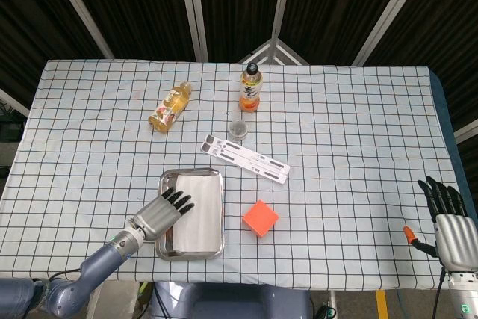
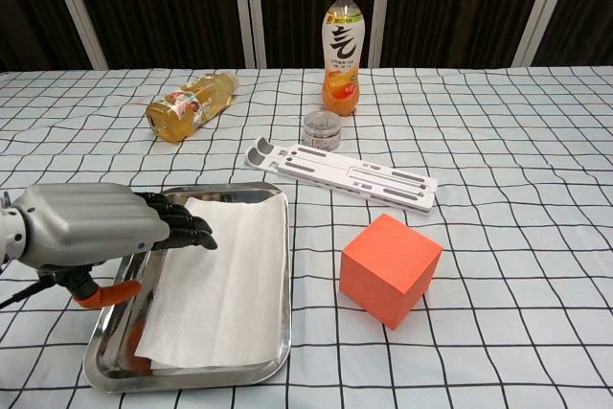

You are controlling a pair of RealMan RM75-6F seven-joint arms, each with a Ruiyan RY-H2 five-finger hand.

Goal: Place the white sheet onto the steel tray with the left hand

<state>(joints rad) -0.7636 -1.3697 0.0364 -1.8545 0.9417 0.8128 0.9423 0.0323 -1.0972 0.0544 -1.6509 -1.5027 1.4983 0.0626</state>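
The white sheet (image 1: 196,207) (image 2: 225,280) lies flat inside the steel tray (image 1: 217,243) (image 2: 283,342), near the table's front edge. My left hand (image 1: 159,216) (image 2: 96,227) hovers over the tray's left side with fingers stretched out flat and apart, its dark fingertips (image 2: 190,231) above the sheet's left edge; it holds nothing. My right hand (image 1: 448,223) shows only in the head view, at the far right over the table's front right corner, fingers spread and empty.
An orange cube (image 1: 260,217) (image 2: 390,268) sits just right of the tray. Behind it lies a white slotted stand (image 1: 246,158) (image 2: 342,175), with a small jar (image 1: 238,129) (image 2: 321,128), an upright orange drink bottle (image 1: 250,87) (image 2: 343,51) and a bottle lying on its side (image 1: 169,107) (image 2: 190,105) farther back.
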